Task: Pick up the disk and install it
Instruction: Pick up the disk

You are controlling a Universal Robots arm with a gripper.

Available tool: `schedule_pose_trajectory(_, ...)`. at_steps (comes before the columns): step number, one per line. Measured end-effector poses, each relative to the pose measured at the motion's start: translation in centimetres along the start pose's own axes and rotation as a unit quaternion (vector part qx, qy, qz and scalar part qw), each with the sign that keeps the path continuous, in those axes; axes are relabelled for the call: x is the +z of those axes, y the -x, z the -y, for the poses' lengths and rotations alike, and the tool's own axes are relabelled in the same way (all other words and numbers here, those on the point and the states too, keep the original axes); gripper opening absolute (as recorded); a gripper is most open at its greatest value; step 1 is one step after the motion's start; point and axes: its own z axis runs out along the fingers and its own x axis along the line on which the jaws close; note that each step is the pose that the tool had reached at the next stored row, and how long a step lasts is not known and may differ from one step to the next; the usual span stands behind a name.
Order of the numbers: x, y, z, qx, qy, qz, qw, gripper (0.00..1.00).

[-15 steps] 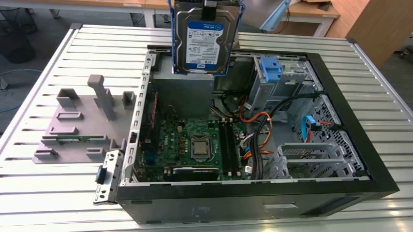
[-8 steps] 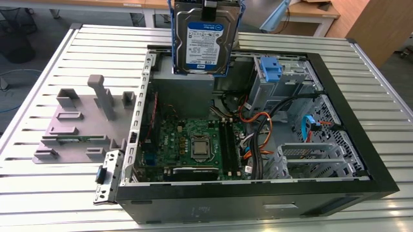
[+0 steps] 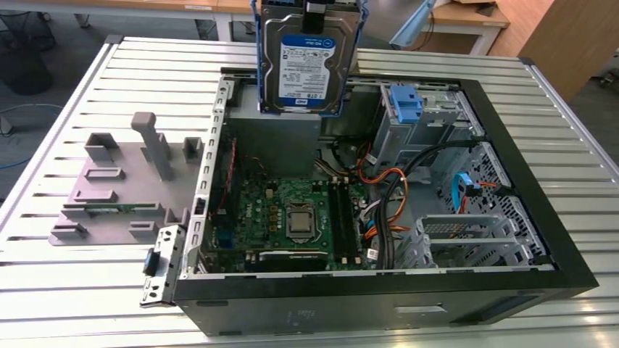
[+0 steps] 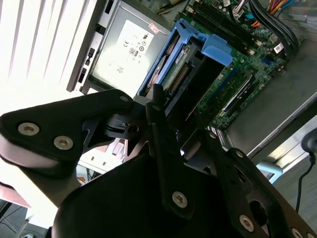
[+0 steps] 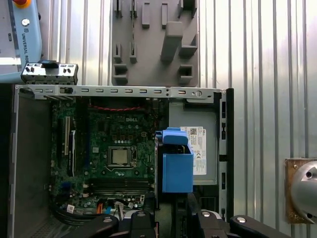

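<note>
Your hand (image 5: 171,203) pinching disk (image 3: 301,65) by its upper end, clamped tight on blue carrier (image 5: 177,173). Disk hanging upright in air over open case (image 3: 570,279), label facing exterior camera. You are seeing it in first wrist view over edge of power supply (image 5: 200,114), just beside motherboard (image 5: 116,148). Grey stand (image 3: 116,185) sitting on slatted counter (image 3: 77,304) at exterior view's left of case, well apart from disk. Case resting on same counter, cables (image 3: 387,196) showing inside.
</note>
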Motion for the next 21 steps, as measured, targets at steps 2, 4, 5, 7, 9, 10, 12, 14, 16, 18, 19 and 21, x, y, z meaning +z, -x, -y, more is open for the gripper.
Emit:
schedule_pose_trajectory(2, -0.01, -0.13, 0.00, 0.000, 0.0000, 0.0000, 1.00000, 0.35)
schedule_pose_trajectory(4, -0.02, -0.26, 0.00, 0.000, 0.0000, 0.0000, 1.00000, 0.35)
schedule_pose_trajectory(5, -0.02, -0.33, 0.00, 0.000, 0.0000, 0.0000, 1.00000, 0.35)
schedule_pose_trajectory(7, -0.03, -0.45, 0.00, 0.000, 0.0000, 0.0000, 1.00000, 0.35)
schedule_pose_trajectory(9, -0.03, -0.57, 0.00, 0.000, 0.0000, 0.0000, 1.00000, 0.35)
schedule_pose_trajectory(10, -0.04, -0.64, 0.00, 0.000, 0.0000, 0.0000, 1.00000, 0.35)
schedule_pose_trajectory(12, -0.04, -0.77, 0.01, 0.000, 0.0000, 0.0000, 1.00000, 0.35)
schedule_pose_trajectory(14, -0.05, -0.90, 0.01, 0.000, 0.0000, 0.0000, 1.00000, 0.35)
schedule_pose_trajectory(16, -0.06, -1.03, 0.01, 0.000, 0.0000, 0.0000, 1.00000, 0.35)
schedule_pose_trajectory(18, -0.07, -1.16, 0.01, 0.000, 0.0000, 0.0000, 1.00000, 0.35)
schedule_pose_trajectory(19, -0.07, -1.22, 0.01, 0.000, 0.0000, 0.0000, 1.00000, 0.35)
schedule_pose_trajectory(21, -0.07, -1.32, 0.00, 0.000, 0.0000, 0.0000, 1.00000, 0.35)
